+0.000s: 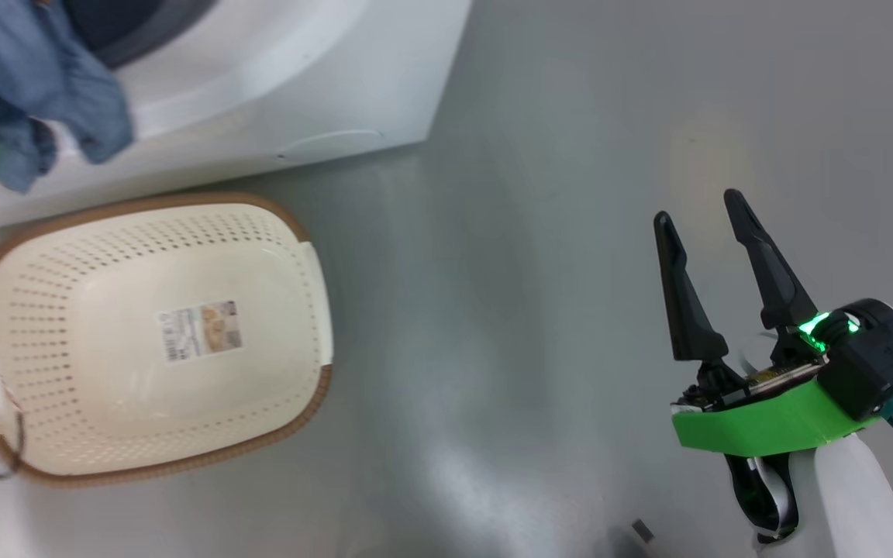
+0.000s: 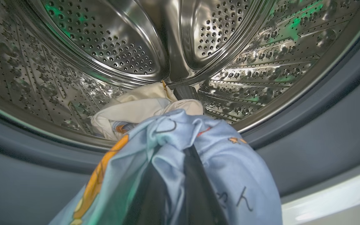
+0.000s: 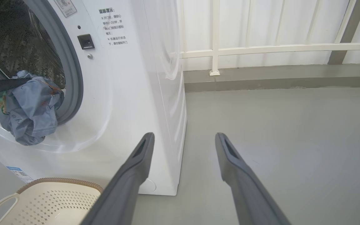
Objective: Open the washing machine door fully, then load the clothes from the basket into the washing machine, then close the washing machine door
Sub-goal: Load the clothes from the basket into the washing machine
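At the washer's (image 3: 130,93) mouth, your left tool (image 2: 173,156) was clamped shut on a blue bundle (image 2: 230,162) with orange print, both dark fingers buried in the cloth. You held that bundle right at the lip of the opening. It hung over the bottom of the grey gasket (image 2: 323,125), and from the right wrist view part of it drooped down the white front. Inside the steel drum (image 2: 105,47), a cream piece (image 2: 136,106) lay on the drum's low side, just beyond the bundle. I could not tell whether the two touched.

Your right tool (image 1: 697,209) stood wide open with nothing between its fingers. It hung over the grey floor (image 1: 532,232), well apart from the washer and off to its right. From its own wrist view, the fingers pointed past the washer's front corner toward a white railing (image 3: 261,48) at the back.

Your basket (image 1: 284,256) stood upright on the floor just in front of the washer, below the hanging bundle. Its label (image 1: 200,331) showed on its bottom, and its brown rim lay near the foot of the washer's front.
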Available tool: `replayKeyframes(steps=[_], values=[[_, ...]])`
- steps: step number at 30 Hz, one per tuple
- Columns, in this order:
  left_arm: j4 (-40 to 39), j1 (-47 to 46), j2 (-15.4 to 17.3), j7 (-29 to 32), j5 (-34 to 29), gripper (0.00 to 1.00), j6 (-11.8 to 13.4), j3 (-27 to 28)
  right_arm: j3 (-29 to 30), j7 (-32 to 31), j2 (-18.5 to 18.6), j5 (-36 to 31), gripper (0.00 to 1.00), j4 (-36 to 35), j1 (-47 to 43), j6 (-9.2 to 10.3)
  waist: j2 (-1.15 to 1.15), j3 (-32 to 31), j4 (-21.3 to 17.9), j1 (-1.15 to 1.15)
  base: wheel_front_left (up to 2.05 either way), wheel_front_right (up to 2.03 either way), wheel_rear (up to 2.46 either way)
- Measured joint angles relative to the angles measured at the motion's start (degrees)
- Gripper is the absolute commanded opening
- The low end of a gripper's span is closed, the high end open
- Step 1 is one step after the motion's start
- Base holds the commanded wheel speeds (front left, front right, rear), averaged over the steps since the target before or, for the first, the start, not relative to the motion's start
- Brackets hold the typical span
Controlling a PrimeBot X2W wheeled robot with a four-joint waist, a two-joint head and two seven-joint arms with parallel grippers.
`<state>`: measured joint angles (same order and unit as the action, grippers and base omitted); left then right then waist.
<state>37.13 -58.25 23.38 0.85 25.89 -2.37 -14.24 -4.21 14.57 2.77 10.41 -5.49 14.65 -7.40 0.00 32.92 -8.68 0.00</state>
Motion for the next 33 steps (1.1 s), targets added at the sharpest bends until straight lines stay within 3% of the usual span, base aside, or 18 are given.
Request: replayKeyframes(steps=[9, 16, 28, 33], values=[[1.58, -13.31, 5.33, 9.25, 0.98, 0.00, -0.93, 1.07, -2.04, 0.01, 0.01, 3.24, 1.00, -0.34, 1.91, 0.00, 0.00, 5.51, -5.60, 0.00, 0.00, 0.00, 0.00], [3.24, -21.78, 10.34, 11.05, 0.66, 0.00, -0.20, 2.91, -3.79, 0.15, -0.03, 4.76, 1.00, -0.66, 3.18, 0.00, 0.00, 9.19, -9.79, 0.00, 0.00, 0.00, 0.00], [2.52, -31.41, 11.90, -7.36, -6.28, 0.00, 3.23, 2.61, -4.27, 0.15, -0.07, 6.35, 1.00, -0.54, 4.61, 0.00, 0.00, 13.23, -12.66, 0.00, 0.00, 0.00, 0.00], [4.57, -32.96, 12.03, -9.35, -6.76, 0.00, 3.22, 1.88, -4.30, 0.15, -0.07, 6.34, 1.00, -0.54, 4.77, 0.00, 0.00, 13.39, -12.34, 0.00, 0.00, 0.00, 0.00]])
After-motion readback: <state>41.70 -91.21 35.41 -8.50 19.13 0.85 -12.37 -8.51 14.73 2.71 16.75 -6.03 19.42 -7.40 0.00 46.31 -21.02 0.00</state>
